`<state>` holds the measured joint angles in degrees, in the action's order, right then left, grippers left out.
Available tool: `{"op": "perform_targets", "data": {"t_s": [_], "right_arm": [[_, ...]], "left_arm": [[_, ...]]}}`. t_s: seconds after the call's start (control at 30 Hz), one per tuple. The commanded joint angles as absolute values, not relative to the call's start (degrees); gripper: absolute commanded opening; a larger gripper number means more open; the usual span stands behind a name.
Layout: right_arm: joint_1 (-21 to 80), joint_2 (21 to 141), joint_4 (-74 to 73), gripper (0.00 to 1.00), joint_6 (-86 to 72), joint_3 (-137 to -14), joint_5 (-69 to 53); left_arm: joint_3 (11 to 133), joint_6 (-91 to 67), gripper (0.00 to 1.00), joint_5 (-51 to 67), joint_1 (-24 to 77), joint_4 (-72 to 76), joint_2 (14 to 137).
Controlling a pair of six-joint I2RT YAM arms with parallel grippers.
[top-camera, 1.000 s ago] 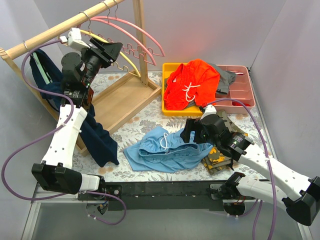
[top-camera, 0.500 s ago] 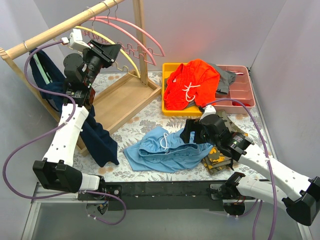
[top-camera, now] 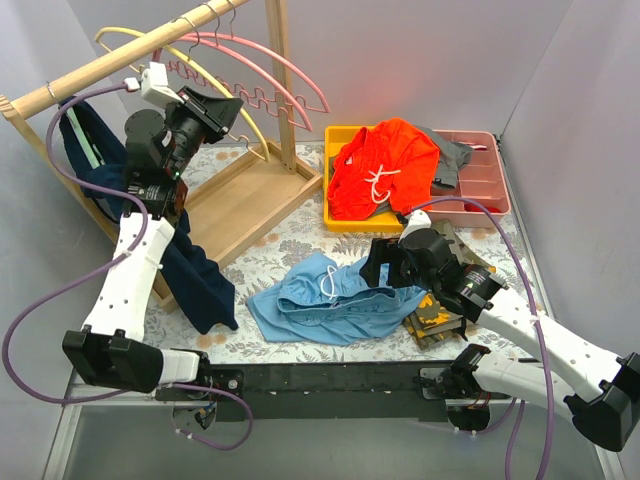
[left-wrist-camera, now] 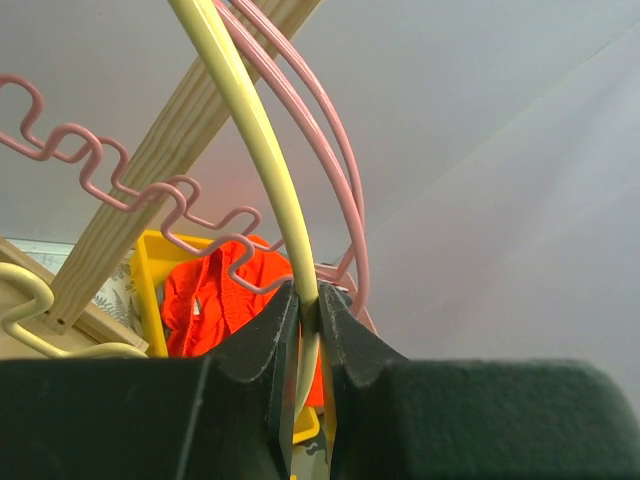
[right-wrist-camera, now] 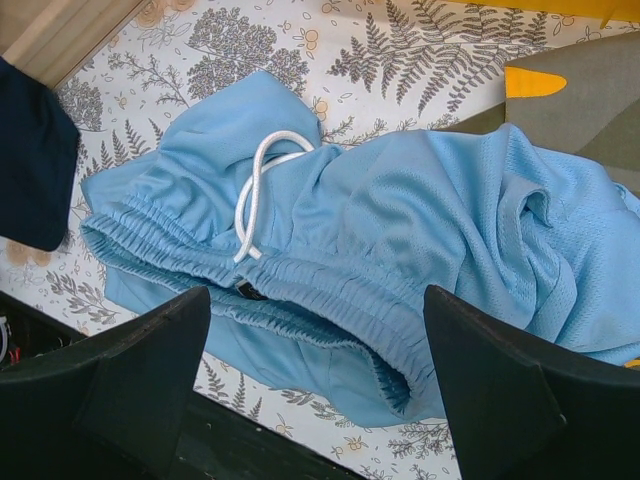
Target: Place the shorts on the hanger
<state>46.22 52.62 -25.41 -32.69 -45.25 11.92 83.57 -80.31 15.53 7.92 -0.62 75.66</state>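
On the flowery table [top-camera: 290, 238], a yellow tray [top-camera: 330, 185] beside the wooden rack [top-camera: 281, 80] holds orange shorts [top-camera: 385, 160]. The left gripper [left-wrist-camera: 308, 312] pinches the yellow hanger [left-wrist-camera: 262, 140] at the rack. The right gripper [right-wrist-camera: 315, 300] hangs wide open over the blue shorts [right-wrist-camera: 400, 230].

Light sky-blue soft fabric shorts [right-wrist-camera: 400, 230] with a white drawstring [right-wrist-camera: 250, 195]. White tablecloth [right-wrist-camera: 420, 50] printed with grey ferns and small orange flowers. Thin pale-yellow plastic hanger [left-wrist-camera: 262, 150] beside pink wavy plastic hangers [top-camera: 262, 100]. Bright orange fabric shorts [top-camera: 385, 165] in a yellow plastic tray [top-camera: 335, 140] — next to it, a dusty-pink plastic tray [top-camera: 485, 185]. Navy cloth [top-camera: 195, 270] — pale wooden rail [top-camera: 100, 68].
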Motion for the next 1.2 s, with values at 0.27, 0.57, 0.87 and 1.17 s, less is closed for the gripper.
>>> {"op": "perform_targets", "data": {"t_s": [0.27,0.57,0.87,1.17], "right_arm": [[46.05,52.03,-23.03,0.94,-31.11,-47.72,12.48],[46.06,49.40,-24.87,0.93,-26.38,-50.70,12.83],[46.06,46.84,-23.12,0.93,-18.55,-56.24,10.37],[46.05,48.51,-21.18,0.91,-15.56,-61.17,8.52]], "left_arm": [[75.24,-79.10,0.07,21.09,7.65,-6.85,60.21],[65.49,-76.56,0.02,34.07,7.65,-15.28,49.84],[58.28,-69.35,0.00,41.03,8.26,-23.90,37.28],[62.22,-61.63,0.00,46.41,15.36,-25.93,35.95]]}}
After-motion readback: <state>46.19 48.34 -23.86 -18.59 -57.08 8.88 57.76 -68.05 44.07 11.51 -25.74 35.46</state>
